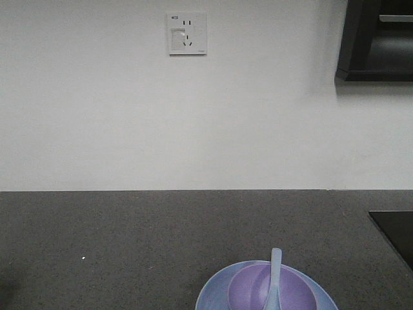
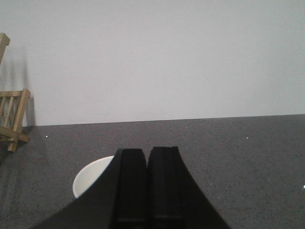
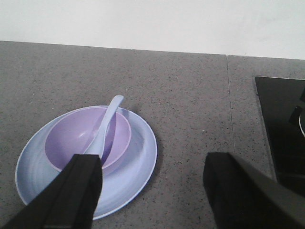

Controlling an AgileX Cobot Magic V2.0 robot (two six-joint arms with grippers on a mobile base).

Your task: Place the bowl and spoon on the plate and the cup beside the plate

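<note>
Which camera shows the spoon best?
The right wrist view: the whole spoon shows from above, lying in the bowl with its handle over the rim. The front view catches it at the bottom edge, partly cut off. The left wrist view does not show it.

A kitchen: a dark speckled stone countertop [image 1: 129, 245] runs along a plain white wall [image 1: 97, 116] with a power socket [image 1: 187, 33]. A black glass cooktop [image 3: 281, 124] is set into the counter, a dark wall cabinet [image 1: 374, 45] hangs above, a wooden rack [image 2: 12, 114] stands by the wall, and a plate [image 3: 138, 157] holds a bowl [image 3: 71, 138] and spoon [image 3: 107, 121].
</note>
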